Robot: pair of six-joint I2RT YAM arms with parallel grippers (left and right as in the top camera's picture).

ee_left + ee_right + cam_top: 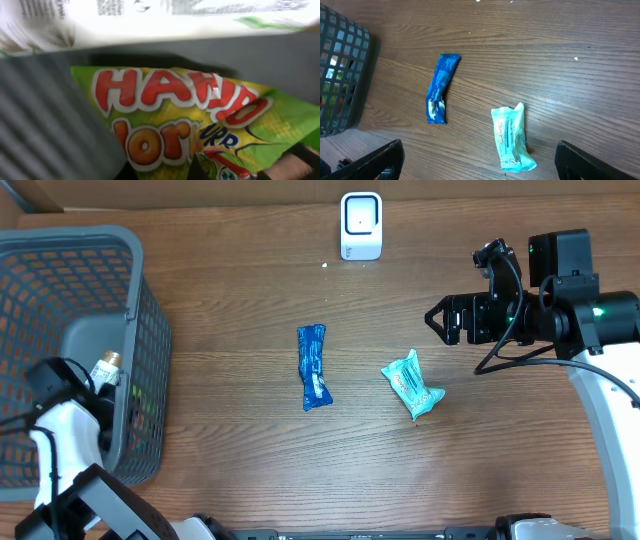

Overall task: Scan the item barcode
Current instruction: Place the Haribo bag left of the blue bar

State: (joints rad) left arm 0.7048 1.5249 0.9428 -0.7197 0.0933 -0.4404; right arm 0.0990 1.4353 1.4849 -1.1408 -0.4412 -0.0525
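Grey basket point(140, 310) at far left holds the left gripper point(108, 375), closed seemingly on a green-and-yellow sweets bag point(170, 120) to lift it out onto the table, while the right gripper point(437, 322) hangs open over the table point(250, 300).

Right arm point(560, 315): black motor housings, white lower link, green LED point(599, 311) lit, black cable point(515, 348) looped; right gripper point(435, 320) black. Left arm point(62, 430): white link, black joints.
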